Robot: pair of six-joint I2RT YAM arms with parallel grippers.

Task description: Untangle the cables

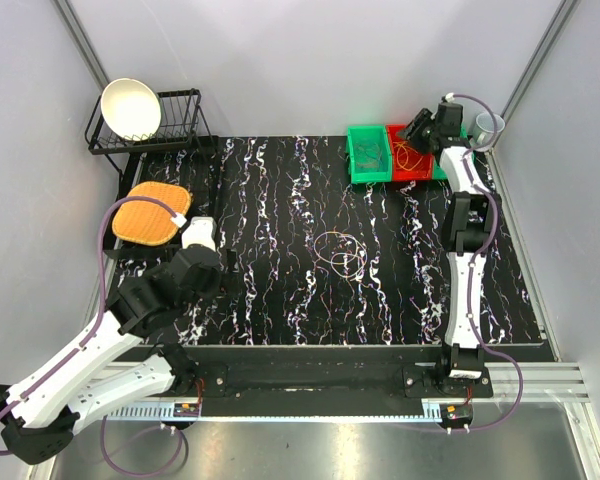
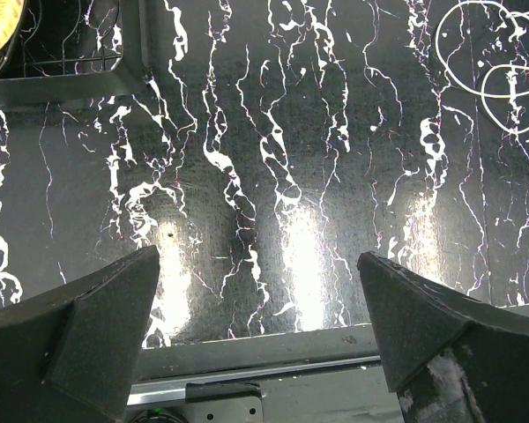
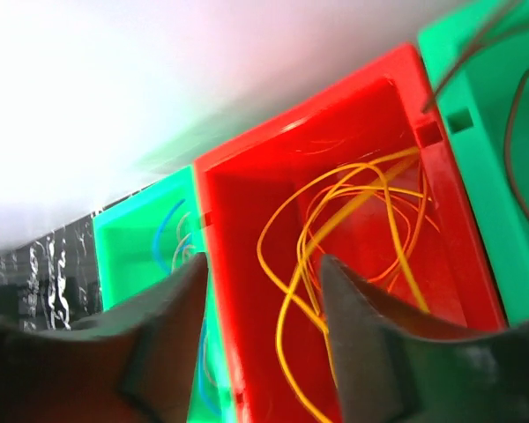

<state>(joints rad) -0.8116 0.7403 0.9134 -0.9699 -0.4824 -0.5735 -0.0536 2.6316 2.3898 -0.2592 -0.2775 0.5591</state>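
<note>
The left hand (image 2: 257, 256) hung low over the near left of the tabletop (image 1: 280, 300), its jaws spread wide on nothing. It looked parked, keeping out of the way. Further in, at mid-tabletop, the tangle (image 1: 342, 250) of pale loops lay flat and overlapping, well apart from both hands. That part of the task looked undone.

At the far right, the right hand (image 3: 263, 264) reached over the red bin (image 3: 300, 123) with its fingers parted and nothing pinched between them. Orange cables (image 3: 335, 220) lay loosely heaped in the bin below. A green bin (image 3: 132, 247) on its left held a blue cable, and another on its right held dark ones. The bins appeared to sort freed cables by colour, which would explain the long reach.

The tabletop was black with white veining and shone under the lights. At its far left stood a wire rack (image 1: 180, 125) with a white bowl (image 1: 130, 107), and an orange pad (image 1: 150, 212) lay just before it. Plain grey walls closed in the scene.
</note>
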